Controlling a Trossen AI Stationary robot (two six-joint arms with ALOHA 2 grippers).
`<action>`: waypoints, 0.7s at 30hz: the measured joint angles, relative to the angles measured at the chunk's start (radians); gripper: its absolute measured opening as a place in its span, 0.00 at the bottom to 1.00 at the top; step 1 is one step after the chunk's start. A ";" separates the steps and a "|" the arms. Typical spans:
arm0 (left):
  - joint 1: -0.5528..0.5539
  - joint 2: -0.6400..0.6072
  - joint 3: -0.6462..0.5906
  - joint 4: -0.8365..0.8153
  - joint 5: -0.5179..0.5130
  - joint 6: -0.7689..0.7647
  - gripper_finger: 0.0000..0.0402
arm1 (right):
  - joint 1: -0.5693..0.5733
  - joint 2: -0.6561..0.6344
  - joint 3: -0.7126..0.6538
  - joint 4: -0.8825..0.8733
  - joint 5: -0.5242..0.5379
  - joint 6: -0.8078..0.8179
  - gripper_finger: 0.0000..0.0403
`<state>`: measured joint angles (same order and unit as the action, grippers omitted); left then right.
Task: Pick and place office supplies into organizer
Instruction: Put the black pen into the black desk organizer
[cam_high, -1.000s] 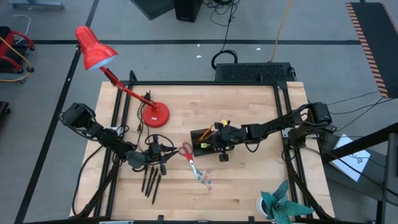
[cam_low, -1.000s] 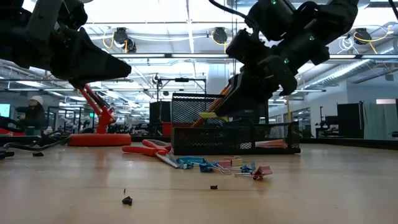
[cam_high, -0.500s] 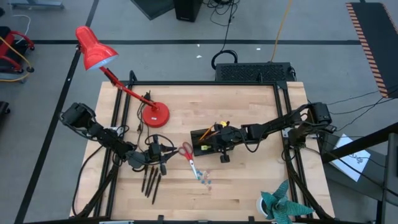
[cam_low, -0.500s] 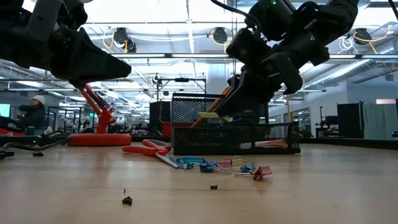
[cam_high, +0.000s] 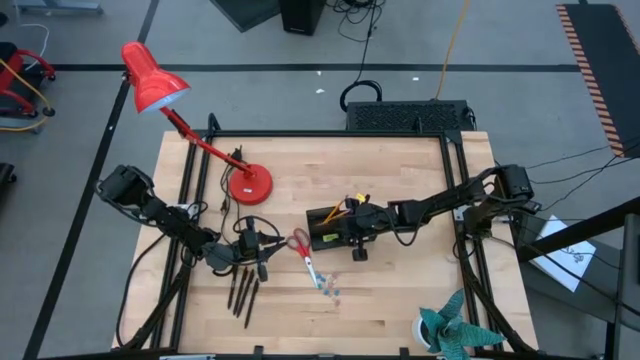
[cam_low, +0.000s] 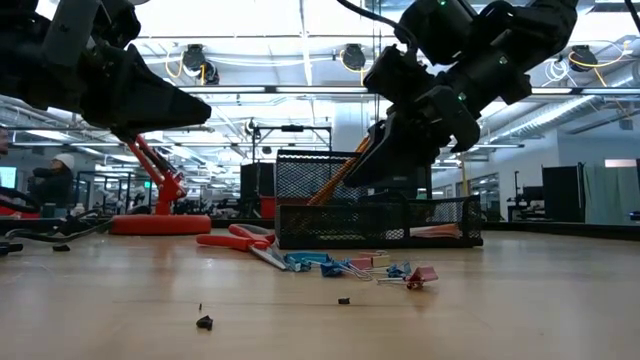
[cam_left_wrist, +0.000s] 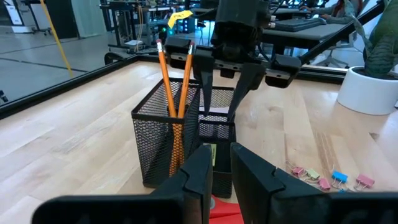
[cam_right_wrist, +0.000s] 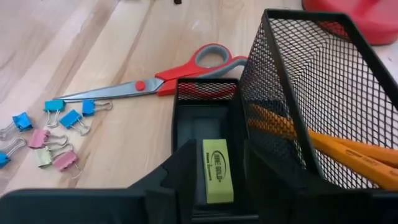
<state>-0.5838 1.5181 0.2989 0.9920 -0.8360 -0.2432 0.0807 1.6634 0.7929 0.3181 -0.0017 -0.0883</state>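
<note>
Now: right gripper (cam_right_wrist: 214, 163) above organizer (cam_high: 333, 227), fingers parted, holding nothing; yellow piece (cam_right_wrist: 217, 170) flat in a small compartment between them. Two orange pencils (cam_left_wrist: 176, 93) upright in mesh cup. Scissors (cam_right_wrist: 158, 80), clips (cam_right_wrist: 43, 134) on table (cam_high: 400, 180) alongside. Left gripper (cam_high: 248, 247) near pens (cam_high: 243, 290), seemingly nearly closed, empty.

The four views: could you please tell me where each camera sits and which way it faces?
High view: above the table, facing straight down; left tool and right tool show.
Low view: at tabletop height, facing level across clips to the organizer; both tools enter above.
Left wrist view: on the left arm, facing the organizer's pencils; own tool shows.
Right wrist view: on the right arm, facing into the organizer; own tool shows.
Shared: both wrist views show pencils.
</note>
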 joint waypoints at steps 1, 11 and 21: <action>0.000 0.000 0.000 0.000 0.000 0.000 0.17 | 0.002 0.000 0.000 0.009 0.000 0.000 0.31; 0.000 0.000 0.000 0.000 0.000 0.002 0.17 | 0.117 -0.187 0.000 -0.053 0.005 -0.086 0.26; 0.000 0.000 0.000 0.002 0.000 0.003 0.17 | 0.221 -0.598 0.001 -0.323 0.130 -0.141 0.03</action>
<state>-0.5838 1.5181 0.2989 0.9936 -0.8360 -0.2399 0.3012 1.0655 0.7940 -0.0048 0.1285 -0.2297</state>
